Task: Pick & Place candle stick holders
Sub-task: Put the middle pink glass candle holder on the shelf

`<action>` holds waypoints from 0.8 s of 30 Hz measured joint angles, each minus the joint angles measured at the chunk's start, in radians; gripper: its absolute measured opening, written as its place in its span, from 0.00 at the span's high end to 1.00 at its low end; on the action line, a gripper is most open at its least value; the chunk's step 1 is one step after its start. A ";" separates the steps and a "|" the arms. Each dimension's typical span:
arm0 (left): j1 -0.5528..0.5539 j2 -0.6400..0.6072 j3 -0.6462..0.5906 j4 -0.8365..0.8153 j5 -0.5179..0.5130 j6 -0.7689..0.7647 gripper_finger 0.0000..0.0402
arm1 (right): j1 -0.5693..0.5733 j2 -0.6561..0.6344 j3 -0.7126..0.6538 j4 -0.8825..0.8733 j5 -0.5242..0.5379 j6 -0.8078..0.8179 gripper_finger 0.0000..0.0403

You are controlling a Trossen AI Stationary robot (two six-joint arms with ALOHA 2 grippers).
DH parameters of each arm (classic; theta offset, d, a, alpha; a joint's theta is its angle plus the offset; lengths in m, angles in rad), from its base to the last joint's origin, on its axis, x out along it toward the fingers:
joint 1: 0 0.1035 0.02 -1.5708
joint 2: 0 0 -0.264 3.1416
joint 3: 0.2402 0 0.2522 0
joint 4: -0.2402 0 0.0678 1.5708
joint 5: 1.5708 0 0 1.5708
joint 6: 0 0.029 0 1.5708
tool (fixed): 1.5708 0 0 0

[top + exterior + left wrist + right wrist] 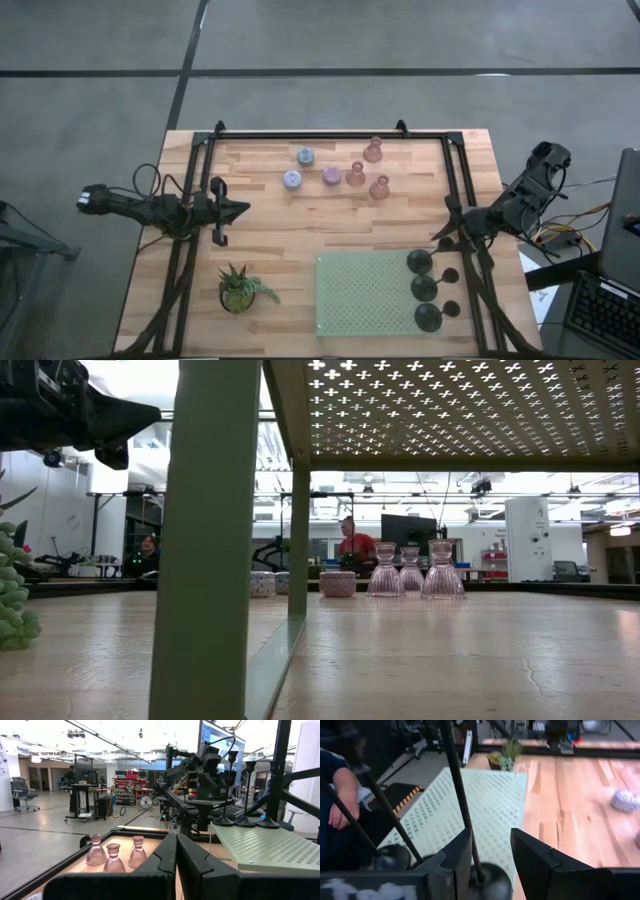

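Pink holders (356,174), black holders (424,288), perforated pale-green shelf (365,296)

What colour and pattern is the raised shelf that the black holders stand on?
Pale green shelf, perforated all over with small holes; clearest in the high view.

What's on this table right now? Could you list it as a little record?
pink holders: three, far side of table
lilac holders: three, beside the pink ones
black holders: three, on the shelf's right edge
shelf: green, perforated
plant: near edge
right gripper: open around a black holder's stem
left gripper: shut, empty
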 joint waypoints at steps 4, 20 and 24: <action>0.000 0.000 0.000 0.000 0.000 0.000 0.97 | -0.001 0.000 0.017 -0.060 0.020 0.032 0.68; 0.000 0.000 0.000 0.000 0.000 0.000 0.97 | -0.001 -0.134 0.019 -0.127 0.166 0.001 0.94; 0.000 0.000 0.000 0.000 0.000 0.000 0.97 | -0.001 -0.207 0.011 -0.102 0.169 -0.022 0.98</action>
